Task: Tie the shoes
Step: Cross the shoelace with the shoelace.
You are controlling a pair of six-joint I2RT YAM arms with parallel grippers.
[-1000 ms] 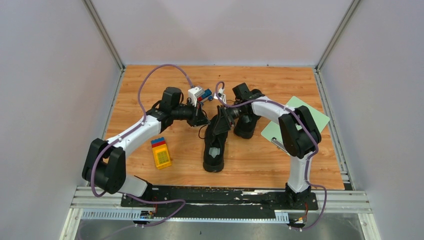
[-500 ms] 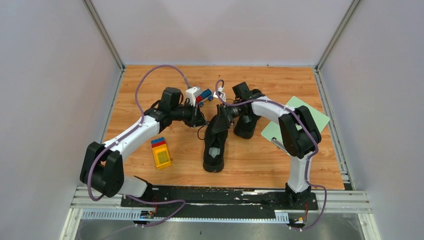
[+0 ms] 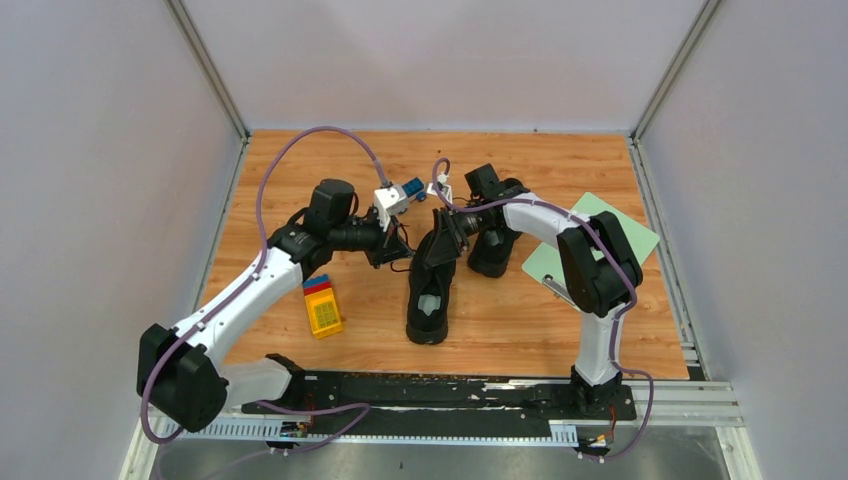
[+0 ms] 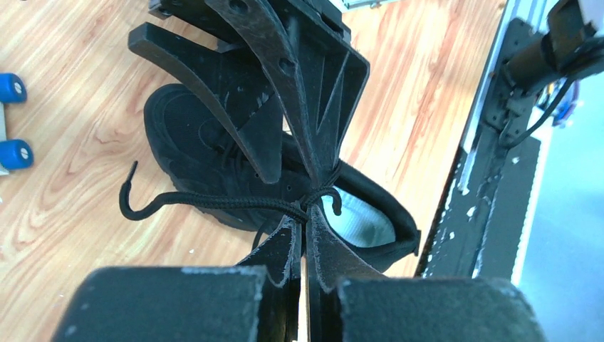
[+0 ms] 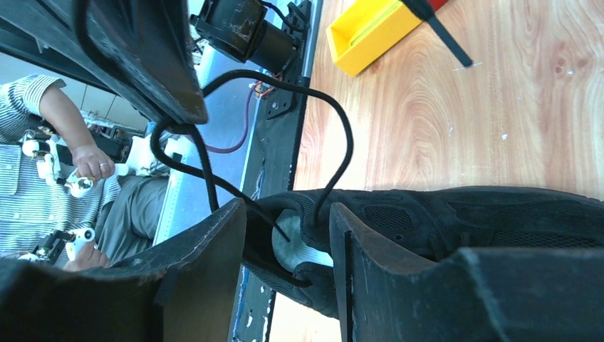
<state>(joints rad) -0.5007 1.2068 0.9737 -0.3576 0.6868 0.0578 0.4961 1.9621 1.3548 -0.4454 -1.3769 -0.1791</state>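
Finding: work is on the near shoe (image 3: pixel 428 300), which lies on the bench (image 3: pixel 300 170) between my two arms with its opening and pale insole (image 4: pixel 360 221) facing up. The second shoe (image 3: pixel 492 255) sits just beyond my right forearm and is partly hidden by it; I cannot tell how its laces stand.

Left jaws: closed flat on the black lace (image 4: pixel 214 201), pinching it just above the shoe's collar. From that pinch one strand runs out sideways and ends in a curled tip over the bare wood.

Right jaws: apart, tips set close against my left ones. The wrist view shows a loose strand (image 5: pixel 342 142) looping down through the gap to the shoe. I see nothing clamped there.

Assessment: this is the first crossing of the laces. No finished knot or bow is visible, so the task is at an early stage.

Next move requires my right jaws to close on that loose strand while my left holds its pinch. The two should then draw apart evenly so the shoe is not dragged or lifted
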